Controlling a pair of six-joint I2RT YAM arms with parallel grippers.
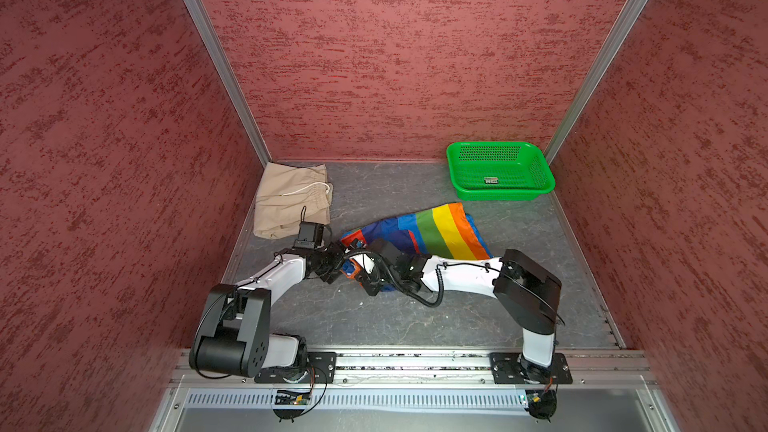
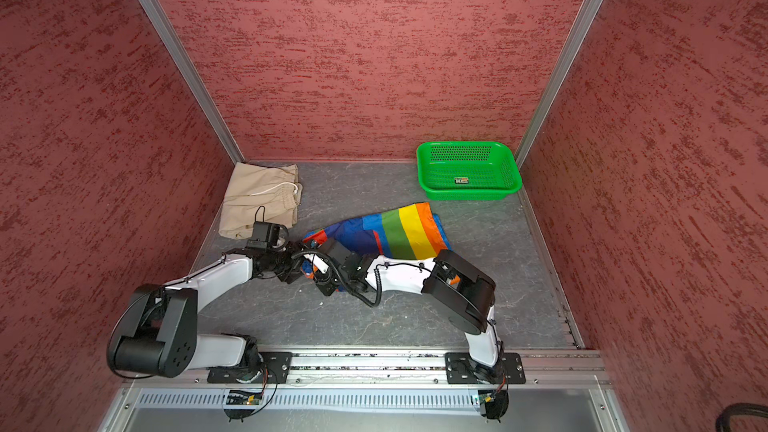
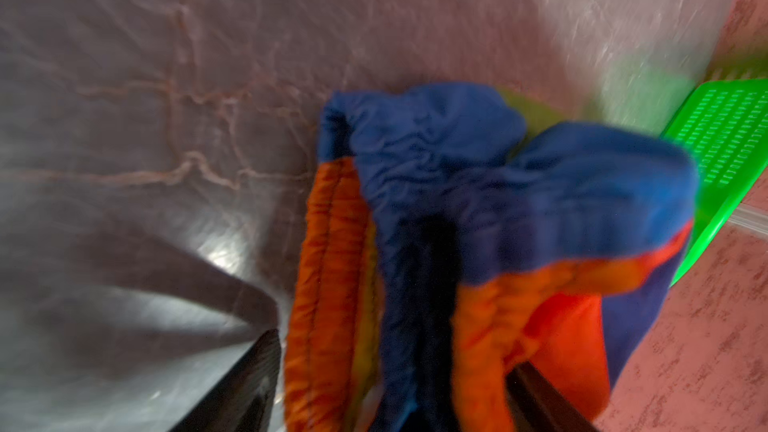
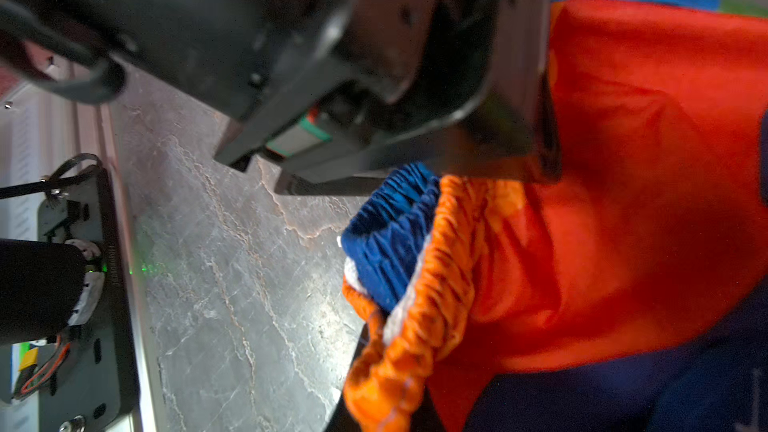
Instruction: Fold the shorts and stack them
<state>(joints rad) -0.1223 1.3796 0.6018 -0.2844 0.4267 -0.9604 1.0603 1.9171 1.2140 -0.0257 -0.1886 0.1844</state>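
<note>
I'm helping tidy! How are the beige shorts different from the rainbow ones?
The plain beige cotton shorts with a white drawstring are one colour; the shiny rainbow-striped shorts with an orange waistband have many stripes.
The beige shorts lie folded in a far corner; the rainbow shorts lie rumpled mid-table.
Nothing grips the beige shorts; the right claw pinches the rainbow shorts.
Both lie on the table.

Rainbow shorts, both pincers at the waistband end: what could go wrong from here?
1. The left pincer and right pincer crowd one bunched corner of the rainbow shorts; they could collide or snag the right arm's looping cable.
2. The left pincer's jaws stand apart around several gathered layers, so it may grab too much and fold crooked.
</note>
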